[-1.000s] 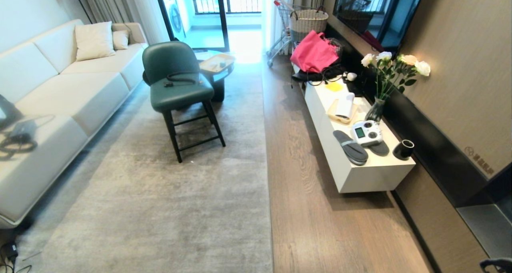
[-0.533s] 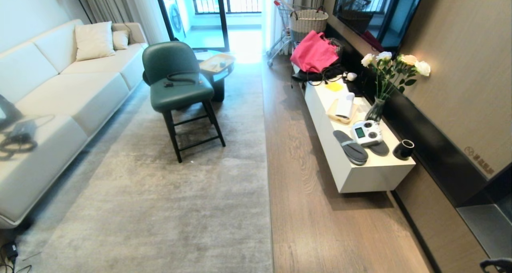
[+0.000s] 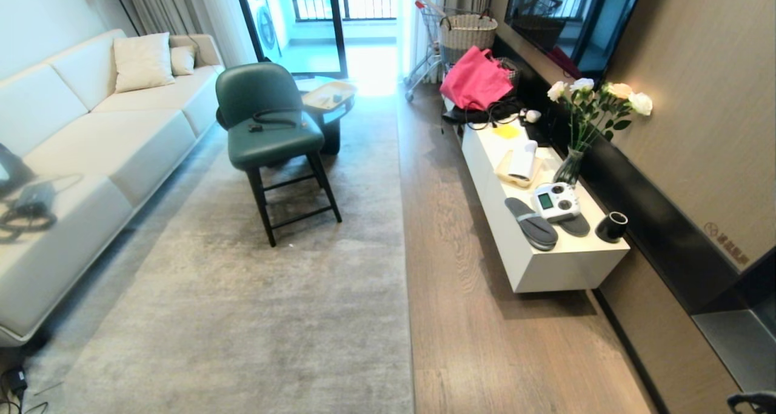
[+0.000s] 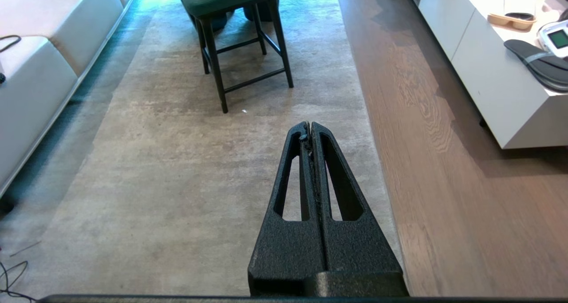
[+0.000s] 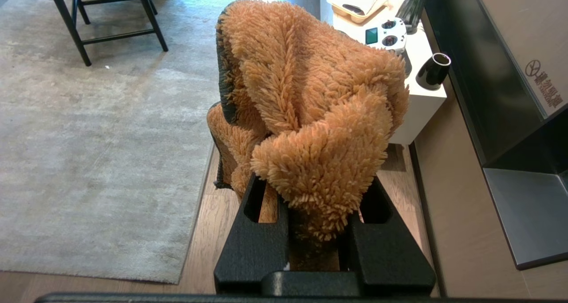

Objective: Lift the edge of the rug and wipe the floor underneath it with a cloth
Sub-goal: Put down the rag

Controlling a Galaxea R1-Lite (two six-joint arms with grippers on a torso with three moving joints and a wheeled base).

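Task at its outset: the right gripper (image 5: 317, 196) grasps the cloth (image 5: 310, 112) above the floor (image 3: 473, 317), the left gripper (image 4: 310, 132) hangs clenched and empty over the rug, and the rug edge (image 3: 405, 268) lies flat, neither lifted nor wiped beneath.

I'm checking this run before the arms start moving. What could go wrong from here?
1. The cloth is bunched over the right gripper, hiding the fingertips; wiping may be uneven.
2. The left gripper is shut and must open to lift the rug edge, which lies flat on the floor; pinching it may fail.
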